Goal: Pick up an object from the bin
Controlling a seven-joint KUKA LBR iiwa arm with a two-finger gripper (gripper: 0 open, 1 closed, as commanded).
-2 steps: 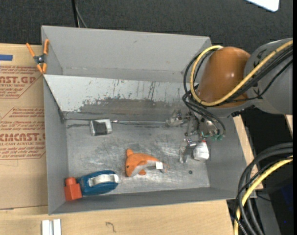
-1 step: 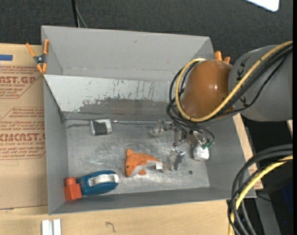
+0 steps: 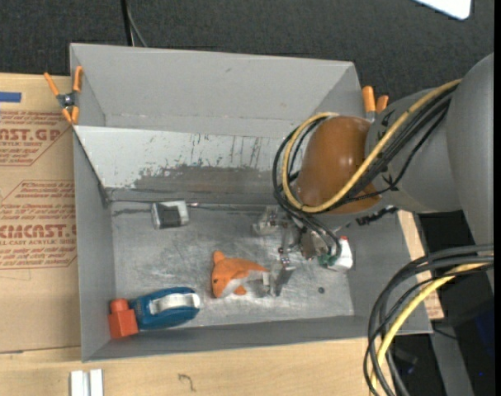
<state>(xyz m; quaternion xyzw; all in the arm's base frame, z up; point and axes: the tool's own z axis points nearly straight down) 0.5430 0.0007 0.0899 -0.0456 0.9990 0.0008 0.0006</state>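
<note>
My gripper [image 3: 280,275] is low in the bin, right of the middle of the floor, and stands open. Just to its left lies an orange toy fish [image 3: 232,274] with white markings, its tail end pointing at the gripper and reaching up to the fingertips [image 3: 275,286]. I cannot tell whether the tail sits between the fingers or only beside them. A small white and green thing [image 3: 342,256] lies to the gripper's right, partly under the wrist.
A blue tape dispenser [image 3: 166,308] with an orange end [image 3: 121,318] lies by the front left wall. A small grey and black block [image 3: 169,214] sits at the back left of the floor. The arm's orange cover and cables hang over the right side.
</note>
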